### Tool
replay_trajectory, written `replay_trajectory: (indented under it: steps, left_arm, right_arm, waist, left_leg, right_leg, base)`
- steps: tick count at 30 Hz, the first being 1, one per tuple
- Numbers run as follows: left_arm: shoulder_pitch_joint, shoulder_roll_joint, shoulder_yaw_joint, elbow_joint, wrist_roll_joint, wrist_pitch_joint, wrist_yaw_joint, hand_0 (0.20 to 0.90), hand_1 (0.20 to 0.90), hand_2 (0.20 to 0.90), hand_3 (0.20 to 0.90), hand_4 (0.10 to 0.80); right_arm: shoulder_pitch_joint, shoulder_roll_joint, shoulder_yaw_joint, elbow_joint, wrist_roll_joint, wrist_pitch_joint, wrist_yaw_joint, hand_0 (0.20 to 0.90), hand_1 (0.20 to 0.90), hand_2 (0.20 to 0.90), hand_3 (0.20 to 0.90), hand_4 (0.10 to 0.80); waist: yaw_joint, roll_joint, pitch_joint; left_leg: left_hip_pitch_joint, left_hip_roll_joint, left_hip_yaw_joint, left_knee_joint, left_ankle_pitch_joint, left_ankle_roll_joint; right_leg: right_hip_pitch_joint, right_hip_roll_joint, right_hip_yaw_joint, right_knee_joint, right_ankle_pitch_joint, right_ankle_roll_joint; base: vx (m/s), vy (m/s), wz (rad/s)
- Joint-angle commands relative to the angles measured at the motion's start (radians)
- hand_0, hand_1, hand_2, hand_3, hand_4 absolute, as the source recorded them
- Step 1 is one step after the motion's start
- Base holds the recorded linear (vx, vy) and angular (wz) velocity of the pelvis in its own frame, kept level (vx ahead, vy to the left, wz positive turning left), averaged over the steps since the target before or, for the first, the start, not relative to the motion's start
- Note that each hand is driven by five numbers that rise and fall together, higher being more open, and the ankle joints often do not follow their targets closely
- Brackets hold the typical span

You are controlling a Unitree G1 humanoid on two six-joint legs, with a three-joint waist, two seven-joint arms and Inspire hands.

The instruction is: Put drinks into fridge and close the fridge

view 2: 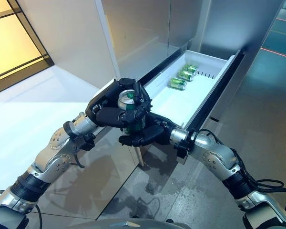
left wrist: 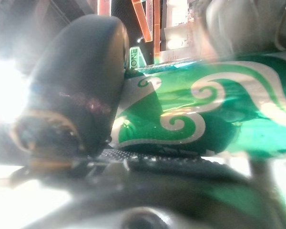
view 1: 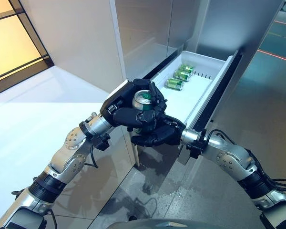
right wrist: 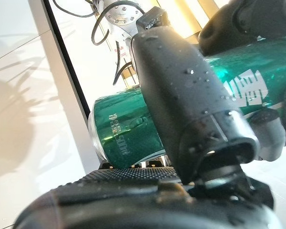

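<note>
A green drink can [view 1: 143, 98] with a silver top stands upright between my two hands, at the near end of the open white fridge drawer [view 1: 200, 98]. My left hand [view 1: 121, 102] curls round the can's upper part from the left. My right hand [view 1: 159, 136] is open below it, fingers spread. In the left wrist view the can [left wrist: 205, 114] lies against the palm, beside the thumb [left wrist: 86, 71]. The right wrist view has the thumb [right wrist: 181, 86] across the can [right wrist: 119, 129]. Three more green cans [view 1: 182, 75] lie at the drawer's far end.
The drawer's dark front panel [view 1: 219, 90] runs along its right side. Grey fridge doors [view 1: 148, 33] rise behind it. A white surface [view 1: 28, 114] spreads to the left. The grey floor [view 1: 181, 195] below the drawer has wet spots.
</note>
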Motion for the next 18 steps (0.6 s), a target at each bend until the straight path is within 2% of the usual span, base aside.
replay_trajectory:
  steps: [1,6,7,8,9,18]
  left_arm:
    - [-0.145,-0.129,0.001,-0.059,-0.090,-0.143,0.039,0.300,0.300,0.300,0.200,0.100]
    - [-0.139,-0.158,-0.005,-0.052,-0.053,-0.153,0.064,0.300,0.300,0.300,0.200,0.100]
    - [-0.141,-0.162,-0.007,-0.053,-0.045,-0.150,0.070,0.300,0.300,0.300,0.200,0.100]
    - [-0.144,-0.162,-0.009,-0.051,-0.042,-0.152,0.072,0.300,0.300,0.300,0.200,0.100]
    - [-0.145,-0.165,-0.010,-0.052,-0.031,-0.153,0.075,0.300,0.300,0.300,0.200,0.100]
    - [-0.138,-0.167,-0.029,-0.044,0.049,-0.116,0.078,0.300,0.300,0.300,0.200,0.100]
  right_arm:
    - [-0.115,0.162,0.052,-0.130,0.103,-0.069,0.069,0.900,0.900,0.900,0.900,0.800]
    - [-0.105,0.187,0.070,-0.127,0.091,-0.068,0.072,0.900,0.900,0.900,0.900,0.800]
    - [-0.108,0.195,0.074,-0.124,0.092,-0.069,0.068,0.674,0.674,0.674,0.636,0.536]
    - [-0.109,0.201,0.079,-0.119,0.089,-0.073,0.066,0.531,0.531,0.531,0.469,0.369]
    - [-0.109,0.205,0.082,-0.118,0.090,-0.073,0.063,0.300,0.300,0.300,0.200,0.100]
    - [-0.100,0.214,0.087,-0.110,0.052,-0.087,0.045,0.300,0.300,0.300,0.200,0.100]
  waist:
    - [-0.007,-0.024,-0.068]
    - [-0.005,-0.025,-0.069]
    - [-0.004,-0.025,-0.069]
    - [-0.004,-0.024,-0.069]
    - [-0.003,-0.024,-0.068]
    - [-0.001,-0.021,-0.067]
  left_leg:
    - [0.006,-0.037,-0.070,0.006,-0.085,0.023]
    - [0.007,-0.036,-0.069,0.008,-0.085,0.023]
    - [0.007,-0.037,-0.069,0.008,-0.084,0.023]
    - [0.007,-0.037,-0.070,0.008,-0.083,0.023]
    - [0.007,-0.037,-0.070,0.008,-0.083,0.023]
    - [0.009,-0.039,-0.075,0.009,-0.084,0.025]
  right_leg:
    - [-0.032,0.009,-0.002,0.051,-0.033,0.046]
    - [-0.030,0.008,-0.005,0.050,-0.033,0.046]
    - [-0.030,0.008,-0.005,0.050,-0.033,0.046]
    - [-0.029,0.008,-0.006,0.050,-0.033,0.045]
    - [-0.029,0.008,-0.007,0.049,-0.033,0.045]
    - [-0.027,0.008,-0.010,0.054,-0.036,0.045]
  base:
    - [0.000,0.000,0.00]
    - [0.000,0.000,0.00]
    - [0.000,0.000,0.00]
    - [0.000,0.000,0.00]
    - [0.000,0.000,0.00]
    - [0.000,0.000,0.00]
